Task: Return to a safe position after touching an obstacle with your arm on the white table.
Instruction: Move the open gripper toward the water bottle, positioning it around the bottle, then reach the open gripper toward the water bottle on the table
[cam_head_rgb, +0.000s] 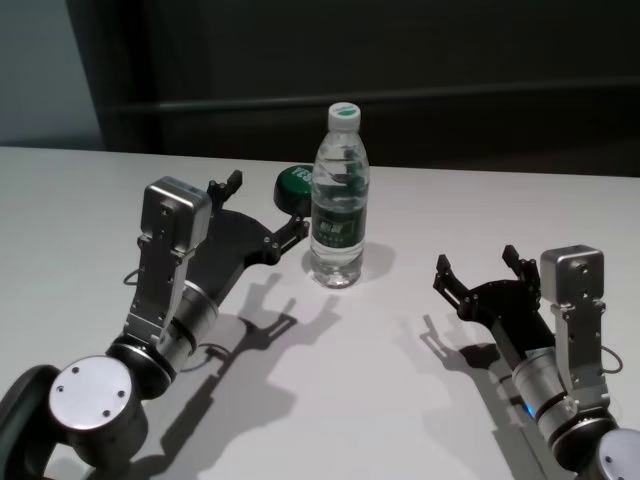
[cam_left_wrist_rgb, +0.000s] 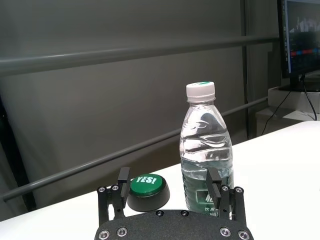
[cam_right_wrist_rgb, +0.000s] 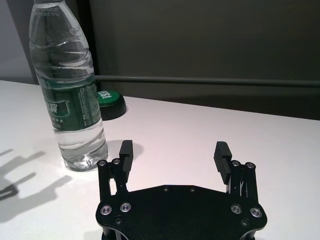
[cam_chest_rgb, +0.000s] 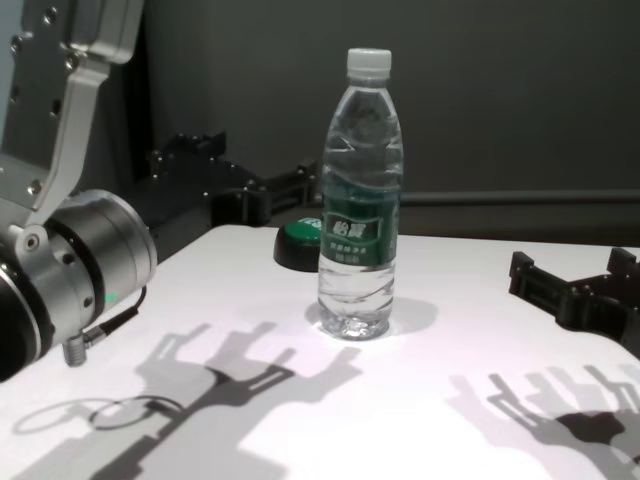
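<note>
The obstacle, a clear water bottle (cam_head_rgb: 338, 210) with a white cap and dark green label, stands upright mid-table on the white table (cam_head_rgb: 390, 390). My left gripper (cam_head_rgb: 265, 205) hovers open just to its left, with nothing between the fingers. One fingertip (cam_head_rgb: 297, 229) is very close to the label; I cannot tell whether it touches. The left wrist view shows the bottle (cam_left_wrist_rgb: 206, 150) just beyond my left gripper (cam_left_wrist_rgb: 168, 177). My right gripper (cam_head_rgb: 476, 260) is open and empty, low over the table, well right of the bottle (cam_right_wrist_rgb: 70, 90).
A low black button with a green "YES!" top (cam_head_rgb: 293, 185) sits just behind and left of the bottle, beyond the left gripper's fingers. A dark wall with a horizontal rail runs past the table's far edge.
</note>
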